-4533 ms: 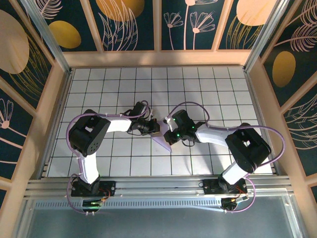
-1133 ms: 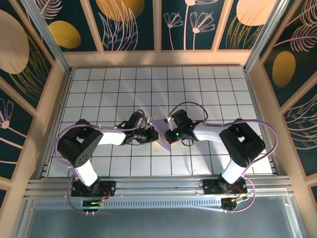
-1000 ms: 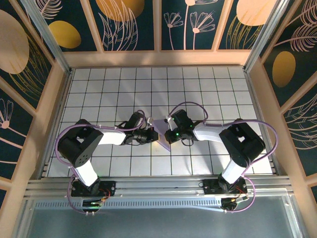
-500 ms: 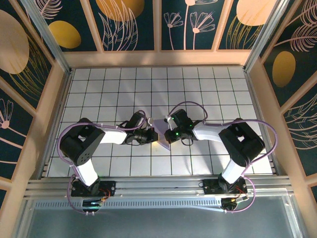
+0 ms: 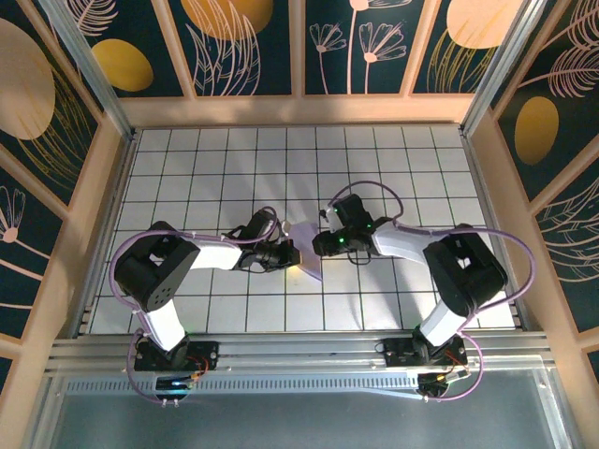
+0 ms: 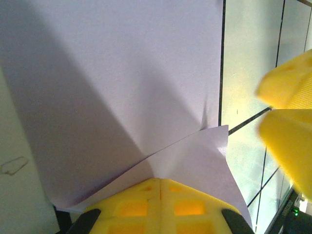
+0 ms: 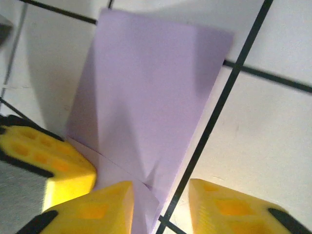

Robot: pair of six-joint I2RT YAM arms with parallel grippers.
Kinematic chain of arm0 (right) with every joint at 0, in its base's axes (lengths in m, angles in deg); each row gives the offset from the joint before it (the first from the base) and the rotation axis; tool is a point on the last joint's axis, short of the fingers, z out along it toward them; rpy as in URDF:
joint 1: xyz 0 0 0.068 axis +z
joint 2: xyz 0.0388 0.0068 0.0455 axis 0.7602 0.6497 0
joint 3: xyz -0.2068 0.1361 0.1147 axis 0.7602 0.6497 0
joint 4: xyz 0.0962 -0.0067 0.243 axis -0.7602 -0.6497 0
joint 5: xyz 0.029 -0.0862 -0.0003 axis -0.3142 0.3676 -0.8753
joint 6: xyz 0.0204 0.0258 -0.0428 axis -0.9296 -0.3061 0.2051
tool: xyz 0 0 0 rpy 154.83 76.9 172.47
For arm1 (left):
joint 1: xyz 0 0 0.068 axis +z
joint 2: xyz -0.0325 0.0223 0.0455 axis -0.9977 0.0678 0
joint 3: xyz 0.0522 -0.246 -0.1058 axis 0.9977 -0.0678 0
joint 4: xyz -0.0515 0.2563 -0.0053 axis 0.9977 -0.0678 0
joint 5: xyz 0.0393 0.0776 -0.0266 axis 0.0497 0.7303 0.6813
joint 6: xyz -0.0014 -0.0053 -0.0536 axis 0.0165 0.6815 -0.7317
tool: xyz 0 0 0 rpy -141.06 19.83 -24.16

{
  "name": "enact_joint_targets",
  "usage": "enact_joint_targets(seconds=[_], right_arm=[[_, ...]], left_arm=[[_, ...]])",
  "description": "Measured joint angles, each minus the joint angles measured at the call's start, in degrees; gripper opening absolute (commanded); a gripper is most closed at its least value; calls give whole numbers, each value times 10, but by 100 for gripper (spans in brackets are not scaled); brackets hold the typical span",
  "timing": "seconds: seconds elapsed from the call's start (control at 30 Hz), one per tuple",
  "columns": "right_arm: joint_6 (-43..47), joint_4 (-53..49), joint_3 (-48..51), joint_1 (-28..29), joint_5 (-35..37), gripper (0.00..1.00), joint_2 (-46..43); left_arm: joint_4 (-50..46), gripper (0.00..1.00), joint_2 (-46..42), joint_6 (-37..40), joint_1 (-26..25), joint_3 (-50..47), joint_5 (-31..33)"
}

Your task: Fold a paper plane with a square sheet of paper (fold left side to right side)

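The left gripper has its yellow fingers pressed together, tips resting on a raised flap of the folded lavender paper. Just opposite, the right gripper stands spread, with its fingers just beside the paper's edge and nothing pinched. The paper lies mid-counter between both grippers.

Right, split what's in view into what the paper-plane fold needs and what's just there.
Belongs to the job: folded lavender paper sheet; left gripper, shut, tips at the paper; right gripper, open at the paper's edge.

Just there: white grid-tiled tabletop; leaf-patterned wall panels; aluminium rail at the near edge.
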Motion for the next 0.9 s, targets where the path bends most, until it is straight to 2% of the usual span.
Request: enact_joint_targets(seconds=[0.03,0.17,0.23,0.33,0.53,0.9], right_arm=[[-2,-5,0,-3,-3,37,-12],[-12,-40,0,-9,-36,20,-54],[-29,-53,7,-9,-71,10,-73],[-60,-55,38,-7,-128,2,-95],[-123,-45,75,19,-200,0,-85],[-174,1,75,25,-208,0,-43]], left_arm=[[-1,0,0,0,0,1,0],[-2,0,0,0,0,1,0],[-3,0,0,0,0,2,0],[-4,0,0,0,0,2,0],[-4,0,0,0,0,2,0],[-4,0,0,0,0,2,0]])
